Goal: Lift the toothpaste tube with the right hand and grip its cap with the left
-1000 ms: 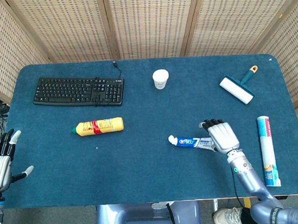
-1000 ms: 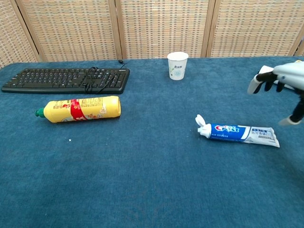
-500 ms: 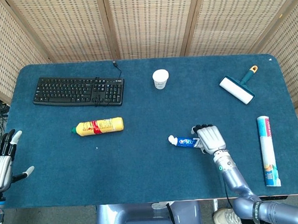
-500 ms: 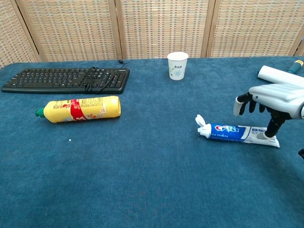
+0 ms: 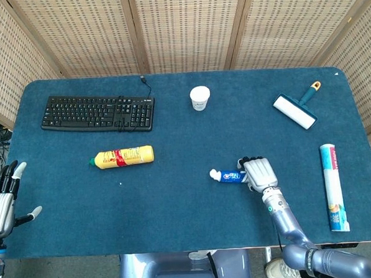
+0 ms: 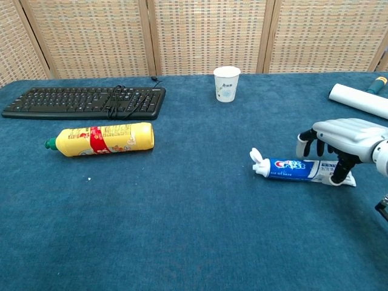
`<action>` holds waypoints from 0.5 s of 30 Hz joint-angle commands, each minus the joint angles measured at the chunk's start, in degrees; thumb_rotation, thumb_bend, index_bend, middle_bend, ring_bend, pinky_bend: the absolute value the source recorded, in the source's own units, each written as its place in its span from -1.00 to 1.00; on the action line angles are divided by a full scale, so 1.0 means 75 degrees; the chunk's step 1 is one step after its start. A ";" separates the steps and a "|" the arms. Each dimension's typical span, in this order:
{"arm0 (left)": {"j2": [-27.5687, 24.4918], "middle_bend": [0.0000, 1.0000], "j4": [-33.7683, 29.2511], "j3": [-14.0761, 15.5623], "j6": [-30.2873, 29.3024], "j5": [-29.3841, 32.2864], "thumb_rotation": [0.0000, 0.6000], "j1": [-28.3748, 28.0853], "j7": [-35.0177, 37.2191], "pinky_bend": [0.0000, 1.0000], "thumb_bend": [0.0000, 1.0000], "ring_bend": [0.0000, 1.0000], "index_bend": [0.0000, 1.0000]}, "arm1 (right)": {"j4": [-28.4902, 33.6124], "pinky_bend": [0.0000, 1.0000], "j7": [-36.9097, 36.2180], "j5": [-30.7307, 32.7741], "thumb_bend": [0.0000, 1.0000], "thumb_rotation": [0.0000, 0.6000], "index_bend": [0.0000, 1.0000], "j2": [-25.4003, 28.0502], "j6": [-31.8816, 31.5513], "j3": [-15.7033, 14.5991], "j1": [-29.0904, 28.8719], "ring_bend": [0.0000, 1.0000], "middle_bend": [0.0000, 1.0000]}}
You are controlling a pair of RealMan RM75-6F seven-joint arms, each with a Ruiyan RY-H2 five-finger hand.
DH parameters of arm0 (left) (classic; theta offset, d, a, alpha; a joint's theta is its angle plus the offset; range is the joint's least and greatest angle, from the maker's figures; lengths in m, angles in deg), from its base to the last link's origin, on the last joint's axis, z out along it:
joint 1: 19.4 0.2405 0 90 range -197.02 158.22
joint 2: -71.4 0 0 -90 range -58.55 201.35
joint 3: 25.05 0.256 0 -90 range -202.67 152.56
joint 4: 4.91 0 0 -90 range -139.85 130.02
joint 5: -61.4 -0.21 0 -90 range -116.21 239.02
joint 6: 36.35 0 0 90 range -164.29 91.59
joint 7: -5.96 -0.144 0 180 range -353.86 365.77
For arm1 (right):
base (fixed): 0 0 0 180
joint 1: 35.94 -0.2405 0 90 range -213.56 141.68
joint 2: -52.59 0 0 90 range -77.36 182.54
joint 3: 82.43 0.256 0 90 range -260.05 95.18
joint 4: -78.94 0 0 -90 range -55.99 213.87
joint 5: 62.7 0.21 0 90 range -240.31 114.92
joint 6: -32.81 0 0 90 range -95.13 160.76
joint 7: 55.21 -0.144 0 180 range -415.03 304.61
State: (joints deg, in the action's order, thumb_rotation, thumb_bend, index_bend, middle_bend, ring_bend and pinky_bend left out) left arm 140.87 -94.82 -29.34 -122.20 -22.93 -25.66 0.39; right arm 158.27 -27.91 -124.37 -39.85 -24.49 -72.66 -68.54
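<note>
The toothpaste tube point(image 5: 228, 175) point(image 6: 294, 168) lies flat on the blue table, its white flip cap point(image 5: 215, 173) point(image 6: 257, 160) open and pointing left. My right hand point(image 5: 257, 172) point(image 6: 345, 136) arches low over the tube's tail end. Its fingers point(image 6: 306, 144) curl down on the far side, and the thumb point(image 6: 339, 174) touches the near edge. The tube rests on the cloth, not gripped. My left hand point(image 5: 2, 198) hangs off the table's left edge, fingers spread and holding nothing. The chest view does not show it.
A yellow bottle point(image 5: 121, 157) point(image 6: 100, 139) lies on its side left of centre. A black keyboard point(image 5: 98, 112) point(image 6: 85, 102) sits at the back left, with a paper cup point(image 5: 199, 98) point(image 6: 226, 83) at the back centre. A lint roller point(image 5: 296, 109) and a white roll point(image 5: 333, 186) lie at the right.
My right hand has moved left and come down over the tube's tail, with its thumb now against the tube. The tube and my left hand have not moved.
</note>
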 commanded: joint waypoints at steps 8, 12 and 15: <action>0.0021 -1.00 0.0001 0.0008 -0.0005 0.0004 1.00 -0.0002 -0.0036 -1.00 -1.00 -1.00 -1.00 | -0.0376 -0.13 -0.0455 -0.0230 -0.16 1.00 -0.03 -0.0295 0.0040 -0.0129 -0.0050 -0.10 0.00; 0.0028 -1.00 0.0007 0.0008 0.0005 0.0013 1.00 -0.0008 -0.0044 -1.00 -1.00 -1.00 -1.00 | -0.0512 -0.03 -0.0669 -0.0445 0.11 1.00 0.12 -0.0397 -0.0078 -0.0162 -0.0039 0.02 0.13; 0.0033 -1.00 0.0014 0.0013 0.0016 0.0016 1.00 -0.0011 -0.0039 -1.00 -1.00 -1.00 -1.00 | -0.0522 0.09 -0.0859 -0.0566 0.27 1.00 0.26 -0.0407 -0.0124 -0.0167 -0.0024 0.15 0.26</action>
State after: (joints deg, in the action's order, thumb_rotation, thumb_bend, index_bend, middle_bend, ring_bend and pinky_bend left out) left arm 141.11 -94.72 -29.24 -122.10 -22.81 -25.74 0.10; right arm 154.44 -33.81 -128.18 -42.81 -25.20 -73.87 -68.78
